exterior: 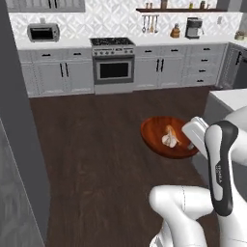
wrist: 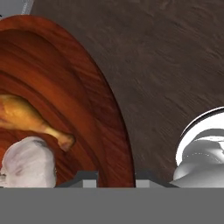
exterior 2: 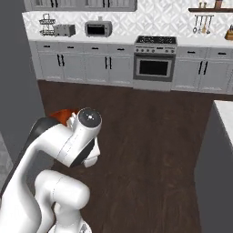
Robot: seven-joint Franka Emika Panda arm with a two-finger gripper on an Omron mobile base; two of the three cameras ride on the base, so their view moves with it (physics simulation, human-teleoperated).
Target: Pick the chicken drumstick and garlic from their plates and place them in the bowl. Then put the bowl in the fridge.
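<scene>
Dark wood floor (exterior: 96, 144) beneath bowl (exterior: 157, 131), grey cabinets (exterior: 62, 75) behind

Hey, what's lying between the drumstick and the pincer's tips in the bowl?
In the hand view, just bare bowl between the chicken drumstick and the pincer; the garlic sits aside.

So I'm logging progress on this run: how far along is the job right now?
Both foods already lie in the bowl: the chicken drumstick and the garlic side by side. In hand: the gripper is shut on the bowl's rim, carrying it above the wooden floor. Left: getting the bowl into the fridge; a dark grey panel stands at left.
</scene>
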